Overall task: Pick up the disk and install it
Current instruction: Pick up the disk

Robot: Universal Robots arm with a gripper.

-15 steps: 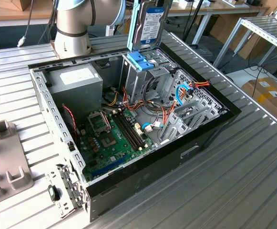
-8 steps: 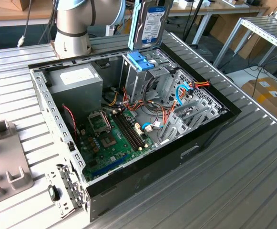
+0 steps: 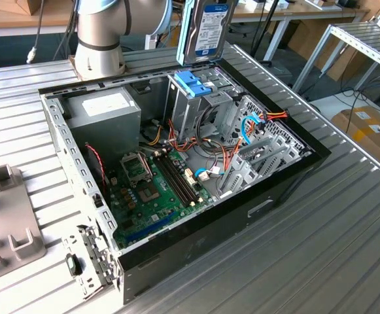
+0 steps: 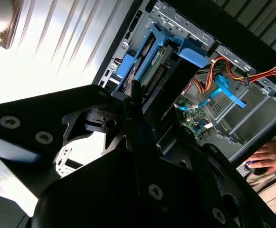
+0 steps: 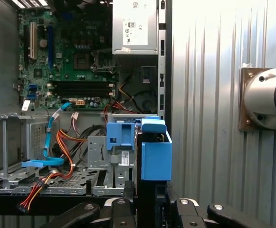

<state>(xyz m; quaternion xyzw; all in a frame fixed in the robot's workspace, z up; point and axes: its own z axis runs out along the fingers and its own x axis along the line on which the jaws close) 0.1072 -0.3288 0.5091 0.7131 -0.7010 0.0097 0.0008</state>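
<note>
gripper [image 5: 145,202] clamped on the disk [image 3: 207,29], holding it upright on edge just above the blue-topped cage [image 3: 193,84] inside the open case [image 3: 196,235], probably not touching the cage yet but the gap is hard to judge

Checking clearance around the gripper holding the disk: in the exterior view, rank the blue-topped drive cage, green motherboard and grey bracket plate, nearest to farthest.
1. Drive cage, directly below the held disk.
2. Motherboard, on the floor of the case.
3. Bracket plate, outside the case, at the exterior view's left.
</note>
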